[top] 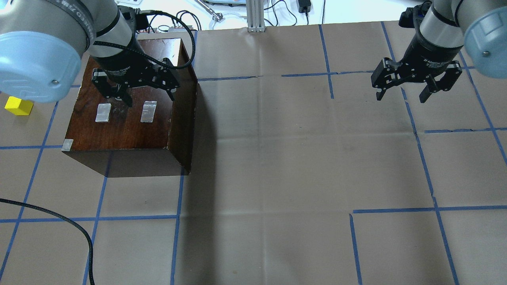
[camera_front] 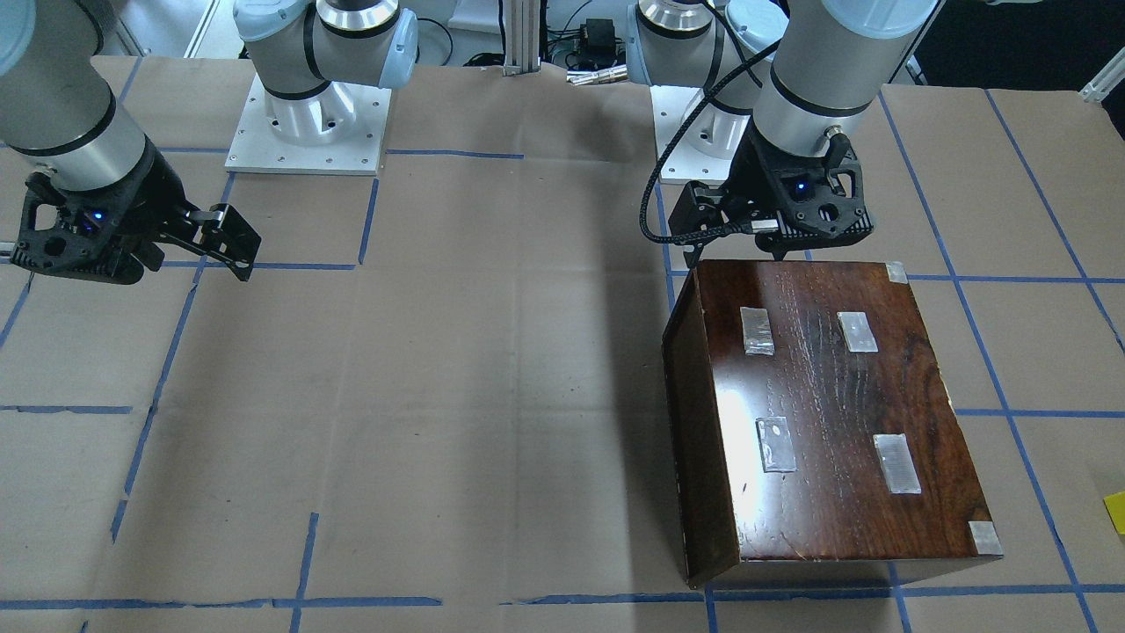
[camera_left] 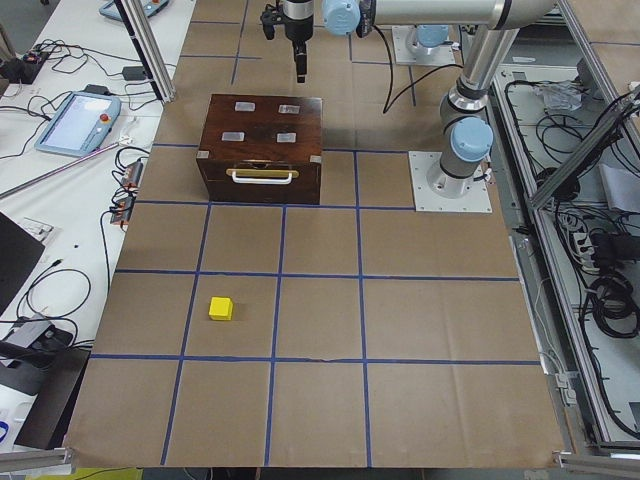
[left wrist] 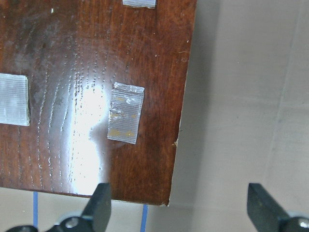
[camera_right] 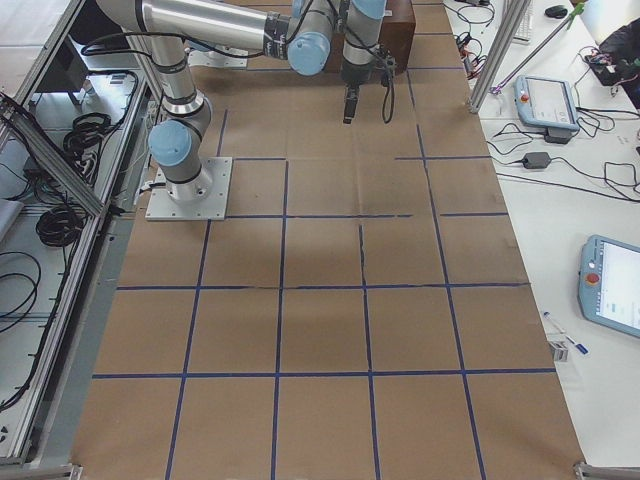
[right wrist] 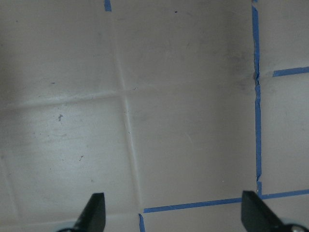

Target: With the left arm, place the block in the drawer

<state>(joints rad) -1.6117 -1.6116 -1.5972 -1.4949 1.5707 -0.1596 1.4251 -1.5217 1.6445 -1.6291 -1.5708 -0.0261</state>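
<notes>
The bench (top: 277, 158) is covered all over with brown paper, creased in faint folds, and blue tape lines (top: 396, 210) mark it into a grid of large squares. A dark glossy brown cabinet (top: 126, 126) stands directly on the paper toward the robot's left end, and several tape lines run under it. A small yellow block (camera_left: 221, 308) lies on the paper inside one grid square, clear of the lines and well apart from the cabinet, on the side of the cabinet's handled front. Along the robot's edge two pale metal base plates (camera_front: 308, 132) (camera_front: 694, 141) sit flat on the bench, one beside the cabinet and one well apart from it.
</notes>
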